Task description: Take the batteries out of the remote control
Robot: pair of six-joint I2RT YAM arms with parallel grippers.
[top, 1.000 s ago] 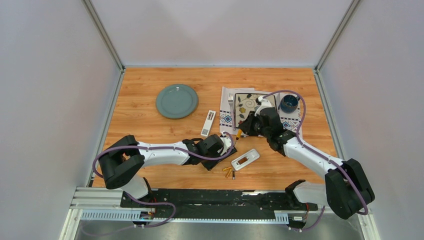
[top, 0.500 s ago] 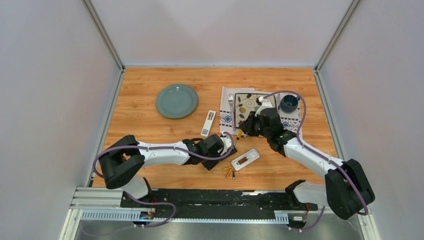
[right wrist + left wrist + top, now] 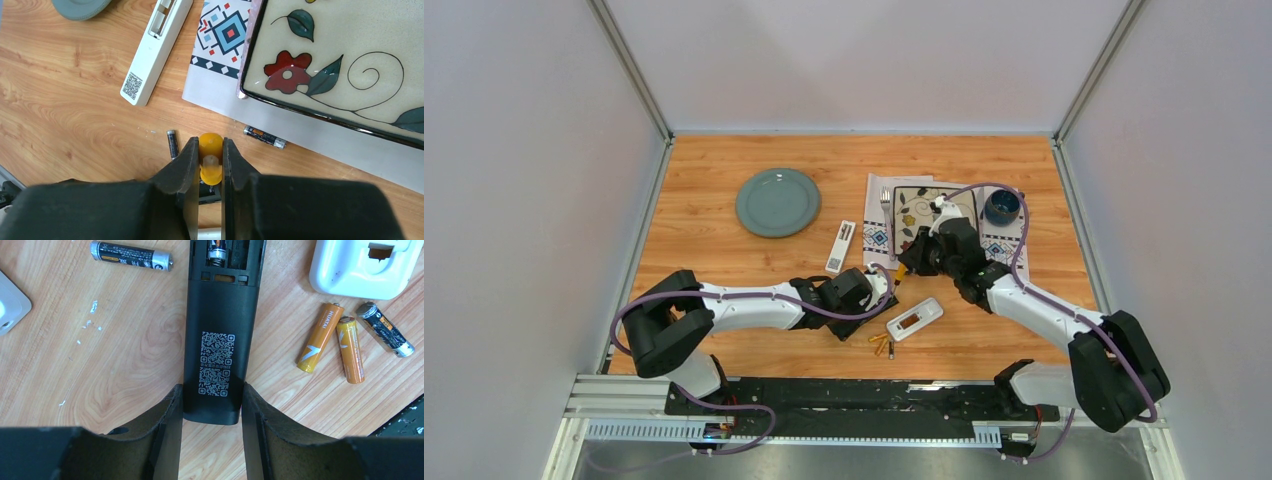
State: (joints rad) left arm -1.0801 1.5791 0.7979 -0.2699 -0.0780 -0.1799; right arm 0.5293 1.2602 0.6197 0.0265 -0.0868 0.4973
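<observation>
The black remote control (image 3: pixel 217 340) lies back-up on the wood, its battery bay open at the far end with a spring and one cell (image 3: pixel 217 250) showing. My left gripper (image 3: pixel 212 395) is shut on the remote's near end, one finger on each side. My right gripper (image 3: pixel 210 143) is shut on an orange-handled screwdriver (image 3: pixel 211 171), pointing down over the bay. Loose batteries lie around: two gold ones (image 3: pixel 319 337) and a dark one (image 3: pixel 385 330) on the right, another dark one (image 3: pixel 131 255) on the left. More loose cells lie beside the screwdriver (image 3: pixel 172 144) and by the mat (image 3: pixel 265 137).
A white casing piece (image 3: pixel 914 319) lies right of the black remote. A white remote (image 3: pixel 840 246) sits farther back, with a green plate (image 3: pixel 777 201) behind it. A patterned mat (image 3: pixel 220 85) carries a floral dish (image 3: pixel 340 65), a fork (image 3: pixel 886 205) and a blue cup (image 3: pixel 1002 207).
My right arm has shifted slightly left, carrying the screwdriver closer over the remote. The left arm and the remote have not moved.
</observation>
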